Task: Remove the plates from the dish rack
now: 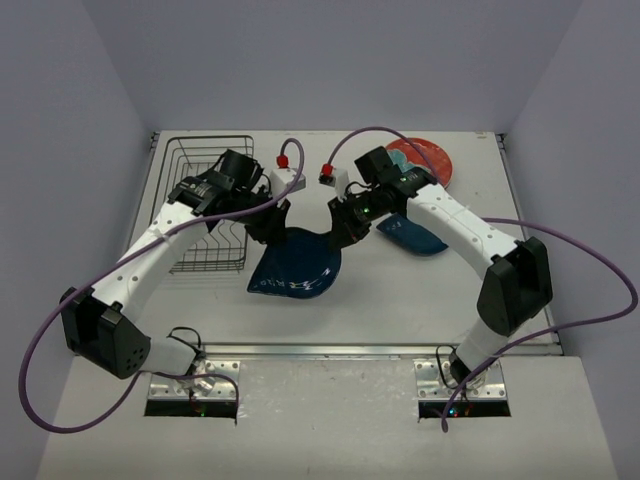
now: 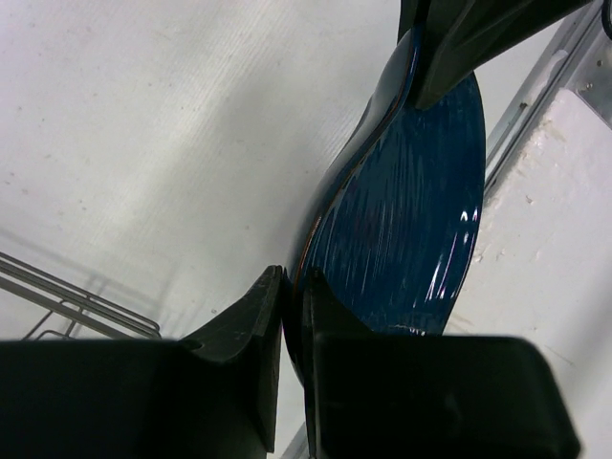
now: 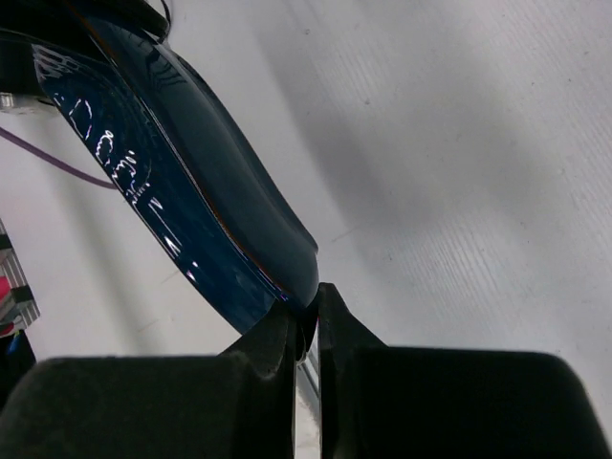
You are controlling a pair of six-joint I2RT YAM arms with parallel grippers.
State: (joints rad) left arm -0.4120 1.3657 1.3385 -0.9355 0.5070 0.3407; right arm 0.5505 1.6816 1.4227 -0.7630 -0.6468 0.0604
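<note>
My left tool (image 2: 292, 287) and right tool (image 3: 306, 308) are each clamped thin on opposite rims of the dark blue plate (image 1: 300, 265), just right of the dish rack (image 1: 200, 140). It's likely stiff, glazed, slippery and breakable, so firm rim grips suit.

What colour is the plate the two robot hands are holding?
The plate is shiny dark blue, clearest from the left wrist.

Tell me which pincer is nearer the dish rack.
Left. The left pincer grips the blue plate just right of the dish rack; the right pincer grips that plate's opposite edge, farther right.
</note>
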